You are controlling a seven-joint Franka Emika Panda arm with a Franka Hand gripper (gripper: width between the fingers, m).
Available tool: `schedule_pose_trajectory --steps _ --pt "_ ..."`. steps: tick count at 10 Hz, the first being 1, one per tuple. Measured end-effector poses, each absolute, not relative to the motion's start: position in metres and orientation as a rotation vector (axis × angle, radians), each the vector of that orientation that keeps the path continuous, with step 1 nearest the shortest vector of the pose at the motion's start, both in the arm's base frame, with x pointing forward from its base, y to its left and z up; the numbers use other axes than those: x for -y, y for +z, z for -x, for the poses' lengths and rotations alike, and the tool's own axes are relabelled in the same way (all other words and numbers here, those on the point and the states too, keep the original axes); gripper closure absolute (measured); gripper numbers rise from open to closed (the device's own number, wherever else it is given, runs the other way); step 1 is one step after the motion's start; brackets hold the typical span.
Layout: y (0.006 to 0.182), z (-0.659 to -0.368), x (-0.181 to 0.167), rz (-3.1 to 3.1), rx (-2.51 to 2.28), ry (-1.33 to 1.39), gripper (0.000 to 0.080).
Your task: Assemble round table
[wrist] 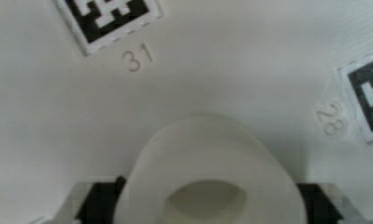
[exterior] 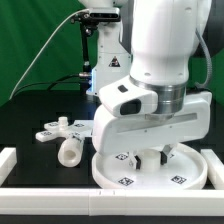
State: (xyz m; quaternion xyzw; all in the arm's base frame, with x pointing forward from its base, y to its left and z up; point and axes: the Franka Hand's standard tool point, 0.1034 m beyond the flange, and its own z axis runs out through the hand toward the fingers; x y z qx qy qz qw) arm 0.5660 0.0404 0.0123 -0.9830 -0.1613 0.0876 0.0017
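Observation:
The large round rimmed disc (exterior: 120,172) lies flat at the front of the table, its tags facing up. In the wrist view its surface (wrist: 201,90) shows tags numbered 31 and 28. My gripper (exterior: 152,160) reaches straight down over the disc's middle. In the wrist view the gripper (wrist: 204,200) has its dark pads (wrist: 105,202) pressed against both sides of a white hollow-topped stub (wrist: 204,160) that stands up from the disc. The short cylindrical leg (exterior: 72,150) lies on its side to the disc's left in the exterior view. The cross-shaped base (exterior: 55,128) lies just beyond the leg.
White border rails run along the front (exterior: 50,197), the exterior view's left (exterior: 8,158) and the right (exterior: 216,158), close to the disc. A dark stand with a cable (exterior: 98,45) rises at the back, behind the arm.

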Motion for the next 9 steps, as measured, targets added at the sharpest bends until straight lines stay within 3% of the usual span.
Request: schedule_pose_trajectory --steps 6,7,9 --pt "0.01 -0.57 -0.041 3.124 0.428 0.275 0.0387" --pt "0.01 -0.57 -0.041 3.124 0.428 0.275 0.0208" --pt "0.023 -0.565 -0.034 3.108 0.391 0.356 0.0154"
